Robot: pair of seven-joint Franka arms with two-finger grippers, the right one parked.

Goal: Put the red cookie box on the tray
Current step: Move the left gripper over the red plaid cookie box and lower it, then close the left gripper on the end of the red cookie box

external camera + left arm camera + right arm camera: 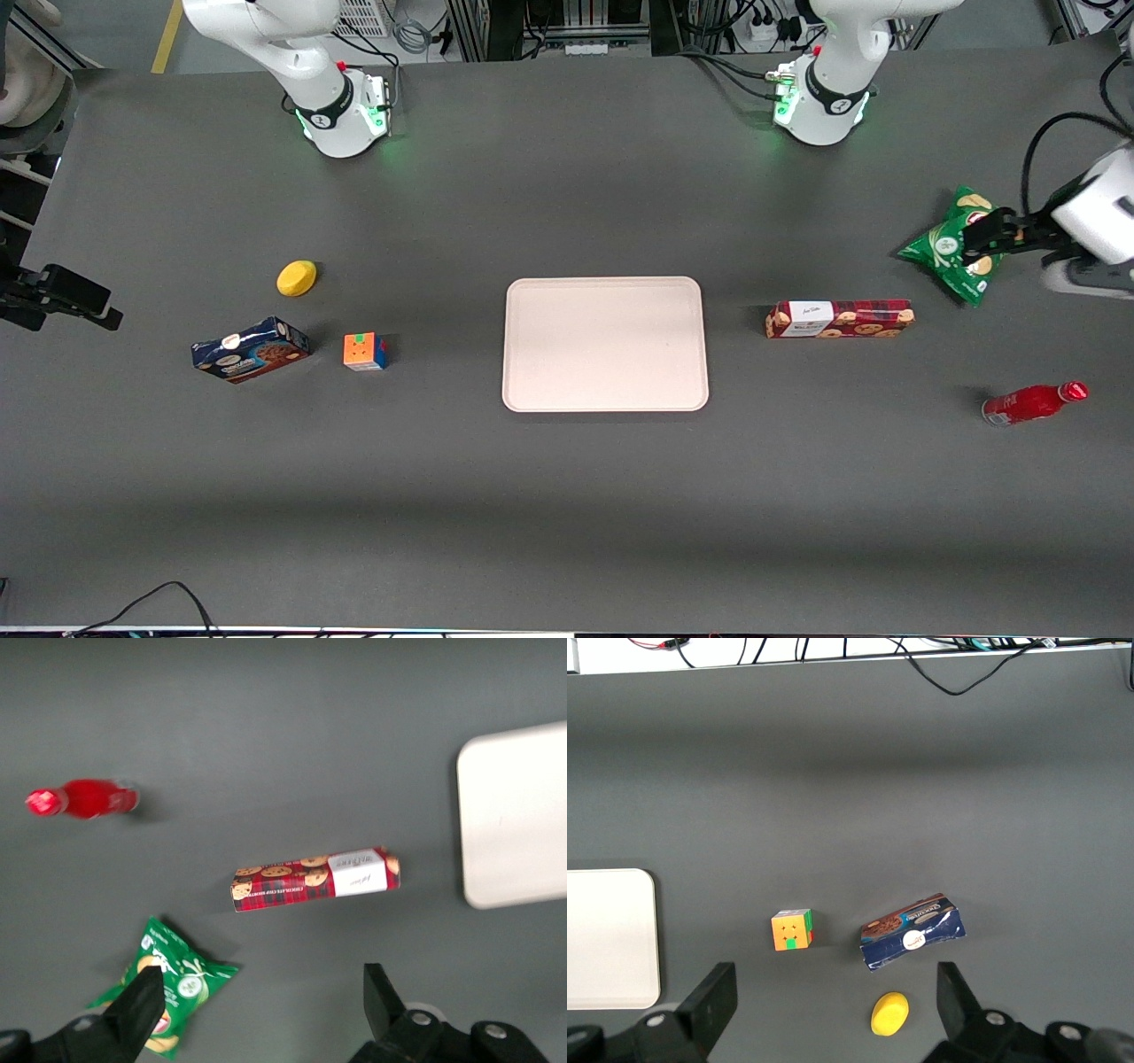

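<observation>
Reach already begun: your gripper hangs empty over the green chip bag, fingers spread wide.

The red cookie box lies flat on the table between that bag and the tray, apart from both. Next, swing over its middle, descend, and close across its narrow width.

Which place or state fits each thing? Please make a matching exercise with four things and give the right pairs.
Things:
1. red cookie box
2. tray
3. gripper
4. red bottle

Places or states:
A. lying on its side, nearest the front camera of the four
B. open, above the green chip bag
C. on the table beside the tray
D. nothing on it

Pairs: 1-C, 2-D, 3-B, 4-A
</observation>
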